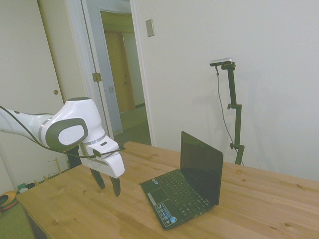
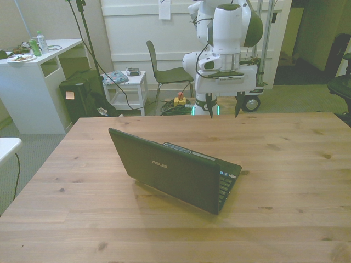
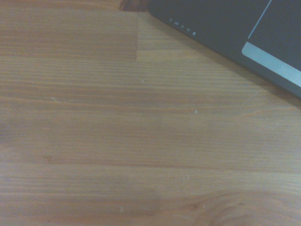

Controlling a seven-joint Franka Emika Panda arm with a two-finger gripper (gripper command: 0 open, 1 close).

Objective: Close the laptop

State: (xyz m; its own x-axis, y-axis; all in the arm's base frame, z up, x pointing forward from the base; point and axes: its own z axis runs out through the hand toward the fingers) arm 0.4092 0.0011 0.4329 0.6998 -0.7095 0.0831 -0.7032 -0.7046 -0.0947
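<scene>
The laptop (image 1: pixel 187 184) is a small black netbook that stands open on the wooden table (image 1: pixel 75 209), its screen upright and stickers along the palm rest. From the front view I see the back of the laptop's (image 2: pixel 173 170) lid. My gripper (image 1: pixel 108 183) hangs above the table in front of the laptop's palm-rest edge, apart from it, fingers pointing down and open with nothing between them. In the front view the gripper (image 2: pixel 224 105) hovers beyond the laptop. The wrist view shows bare wood and a corner of the laptop (image 3: pixel 225 23) with its grey touchpad edge.
Beyond the table stand a chair (image 2: pixel 164 71), a small white side table (image 2: pixel 126 85) and a white desk (image 2: pixel 33 82) at the front view's left. A doorway (image 1: pixel 119 74) opens behind the arm in the side view.
</scene>
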